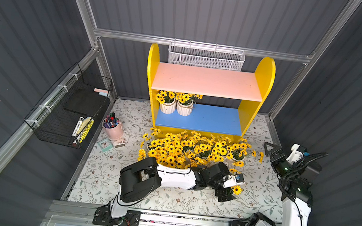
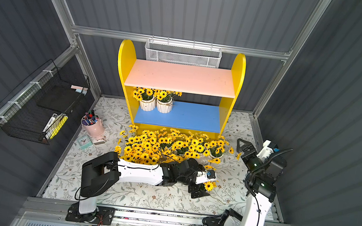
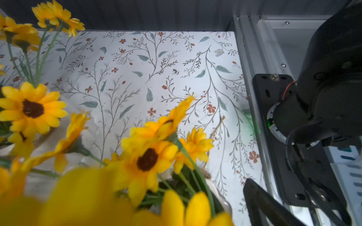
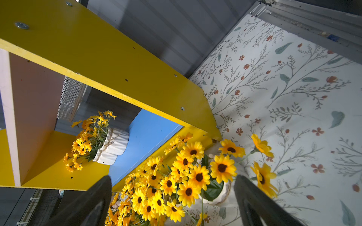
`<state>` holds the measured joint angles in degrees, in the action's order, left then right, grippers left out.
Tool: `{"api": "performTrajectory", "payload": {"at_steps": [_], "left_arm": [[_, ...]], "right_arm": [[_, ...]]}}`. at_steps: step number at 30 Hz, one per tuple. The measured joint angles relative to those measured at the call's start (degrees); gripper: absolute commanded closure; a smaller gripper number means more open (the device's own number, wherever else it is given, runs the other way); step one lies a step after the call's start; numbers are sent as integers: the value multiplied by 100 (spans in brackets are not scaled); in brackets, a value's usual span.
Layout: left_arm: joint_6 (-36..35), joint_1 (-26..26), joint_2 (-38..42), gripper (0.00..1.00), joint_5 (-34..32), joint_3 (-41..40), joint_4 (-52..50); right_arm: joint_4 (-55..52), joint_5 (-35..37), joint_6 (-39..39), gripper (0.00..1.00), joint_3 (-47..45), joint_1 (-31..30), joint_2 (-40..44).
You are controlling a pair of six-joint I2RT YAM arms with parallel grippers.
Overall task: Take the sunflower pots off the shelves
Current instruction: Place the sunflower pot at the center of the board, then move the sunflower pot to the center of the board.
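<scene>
Read the table as a clock face, with the back wall at twelve and the arm bases at six. The shelves (image 1: 265,70) (image 2: 180,77) stand at twelve, close to the wall. Two sunflower pots (image 1: 182,111) (image 2: 163,107) (image 4: 114,145) sit upright on the blue lower board at its nine o'clock end. They touch side by side, and their flowers are tucked under the pink upper board.

A crowd of sunflower pots (image 1: 182,149) (image 2: 159,146) covers the floral table cover (image 1: 118,181) just in front of the shelves, around the centre. The flower heads are so thick that few pots show.

The left arm reaches from seven o'clock across toward four. The left gripper (image 1: 227,195) (image 2: 199,192) slants down at a lone pot (image 1: 236,190) (image 2: 209,185), near the crowd's edge. In the wrist view that pot's flowers (image 3: 147,158) cover the lower left and only one finger (image 3: 258,201) shows. The jaws are spread wide, and I cannot tell whether either finger touches the pot.

The right gripper (image 1: 269,150) (image 2: 242,146) (image 4: 174,203) hangs at three o'clock, near that end of the crowd. Its jaws are wide apart and grip nothing.

A pink cup of markers (image 1: 112,128) stands at nine with a small teal clock (image 1: 105,144) just beside it. A black wire rack (image 1: 69,108) hangs on the nine o'clock wall. A white mesh basket (image 1: 206,58) hangs behind the shelves.
</scene>
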<state>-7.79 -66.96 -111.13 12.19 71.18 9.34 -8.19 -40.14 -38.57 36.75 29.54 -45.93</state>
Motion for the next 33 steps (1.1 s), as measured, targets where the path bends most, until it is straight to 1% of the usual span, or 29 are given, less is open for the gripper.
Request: {"api": "performTrajectory", "payload": {"at_steps": [4,8,13,17,20,22,24,27,29,33], "left_arm": [[-197,0,262,1,-278,39,-341],[-354,4,549,1,-516,334,-765],[-529,4,732,0,-743,627,-1128],[-708,24,901,0,-1043,669,-1453],[-800,138,1213,1,-1314,669,-1674],[-833,271,1495,0,-1569,669,-1768],[-826,450,1816,1,-1794,673,-1838],[-678,785,2339,1,-2181,671,-1926],[-466,1069,2734,1,-2498,669,-2002],[125,1790,3482,1,-2820,485,-2153]], "right_arm": [[2,-44,-2,1,0,0,2],[0,-55,-7,1,0,0,7],[2,-116,-70,1,0,0,39],[-39,-278,-109,1,70,-11,17],[-26,-323,-109,1,129,-186,17],[-55,-286,-83,1,186,-518,15],[-256,-116,33,6,352,-986,13],[-632,315,304,7,745,-1976,26],[-885,660,516,8,1019,-2660,90],[-1226,1172,785,13,1423,-3512,188]]}}
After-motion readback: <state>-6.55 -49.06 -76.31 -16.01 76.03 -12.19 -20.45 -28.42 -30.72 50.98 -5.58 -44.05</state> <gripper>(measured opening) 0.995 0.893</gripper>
